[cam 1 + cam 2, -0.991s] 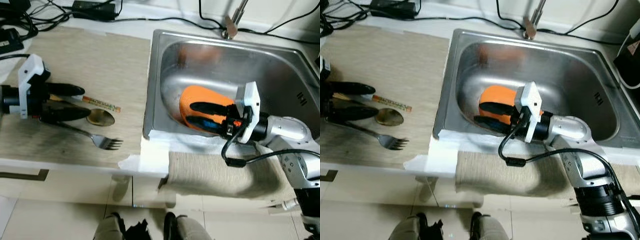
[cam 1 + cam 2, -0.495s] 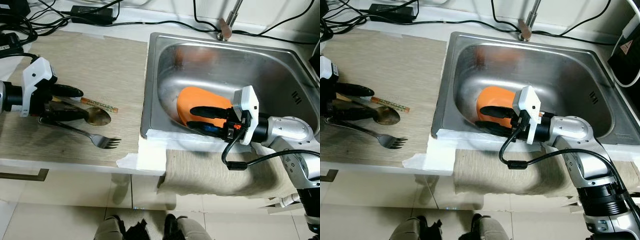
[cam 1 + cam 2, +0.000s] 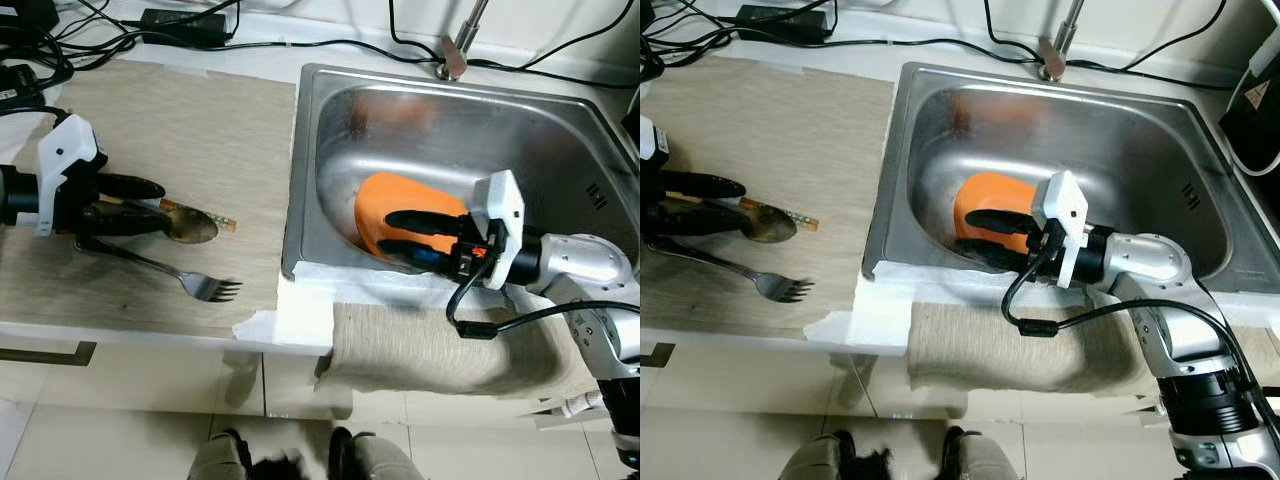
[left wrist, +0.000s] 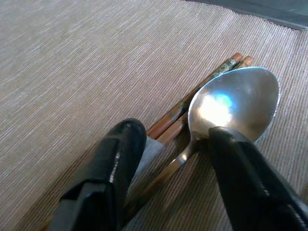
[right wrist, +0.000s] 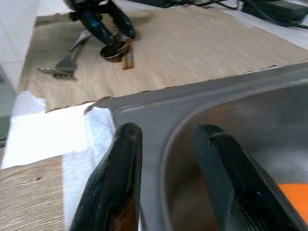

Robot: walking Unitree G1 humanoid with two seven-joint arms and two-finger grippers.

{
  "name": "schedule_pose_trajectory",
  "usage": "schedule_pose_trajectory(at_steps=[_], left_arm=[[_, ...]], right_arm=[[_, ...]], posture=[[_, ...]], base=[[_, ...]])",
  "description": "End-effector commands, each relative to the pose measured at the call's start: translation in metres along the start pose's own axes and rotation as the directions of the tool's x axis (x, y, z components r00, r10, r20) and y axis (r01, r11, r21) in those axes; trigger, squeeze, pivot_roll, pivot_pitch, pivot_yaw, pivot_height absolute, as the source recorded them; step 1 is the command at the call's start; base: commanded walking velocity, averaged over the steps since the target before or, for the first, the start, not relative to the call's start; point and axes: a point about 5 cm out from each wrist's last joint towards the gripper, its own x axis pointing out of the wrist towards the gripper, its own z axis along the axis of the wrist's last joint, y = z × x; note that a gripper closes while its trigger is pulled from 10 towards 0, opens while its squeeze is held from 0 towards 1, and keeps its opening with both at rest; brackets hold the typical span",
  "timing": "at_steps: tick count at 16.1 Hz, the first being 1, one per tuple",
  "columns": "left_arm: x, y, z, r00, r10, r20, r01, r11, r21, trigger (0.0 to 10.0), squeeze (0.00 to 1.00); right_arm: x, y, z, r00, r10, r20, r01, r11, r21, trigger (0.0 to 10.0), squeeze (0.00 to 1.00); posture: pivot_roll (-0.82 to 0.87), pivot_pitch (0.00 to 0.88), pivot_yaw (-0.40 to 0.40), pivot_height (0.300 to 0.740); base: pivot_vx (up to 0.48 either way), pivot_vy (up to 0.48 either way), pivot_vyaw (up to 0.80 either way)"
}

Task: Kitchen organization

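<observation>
Spoon: a metal spoon is seen at the left of the left eye frame on a beige woven mat, its bowl pointing toward the sink.
Chopsticks: a pair of brown chopsticks is laid just beside the spoon, touching it along the handle; the patterned tips are seen past the bowl.
Left tool: the left tool is held low over the mat with its two black fingers parted, one on either side of the spoon handle and chopstick shafts. Nothing is clamped yet. It is judged to be lined up so that both utensils can be gathered in one closing.
Fork: a fork is left lower on the mat, near the spoon but apart from the fingers, tines toward the bench edge.
Orange item: an orange rounded object, possibly a bowl or cup on its side, is lying in the steel sink at centre right.
Right tool: the right tool is held above the sink with its fingers spread over the orange item; it is not gripped.
Wrist versus head views: the left wrist view reveals the open gap around the handle, which is hidden from above by the fingers. In the right wrist view the sink rim and the far-off cutlery are taken in.
Surroundings: a towel is draped over the bench front; black cables are run along the upper edge.
</observation>
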Motion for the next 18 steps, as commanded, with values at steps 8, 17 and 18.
schedule_pose_trajectory(at_steps=[8,17,18], left_arm=[[0.008,-0.011,0.006,0.987,0.020,0.160,-0.011,0.999,-0.053,0.0,0.00],[-0.008,-0.006,0.031,0.920,0.115,0.374,-0.075,0.990,-0.118,0.0,0.00],[-0.007,-0.007,0.032,0.923,0.114,0.367,-0.078,0.991,-0.110,0.0,0.00]], right_arm=[[-0.007,-0.003,0.003,0.996,-0.082,0.040,0.082,0.997,0.000,10.0,0.00],[-0.007,-0.007,0.004,0.985,-0.150,0.086,0.149,0.989,0.023,10.0,0.00],[-0.007,-0.008,0.004,0.983,-0.160,0.091,0.158,0.987,0.026,10.0,0.00]], posture=[[-0.17,0.171,-0.088,0.740],[-0.16,0.181,-0.090,0.740],[-0.16,0.182,-0.089,0.740]], base=[[0.000,0.000,0.00],[0.000,0.000,0.00],[0.000,0.000,0.00]])
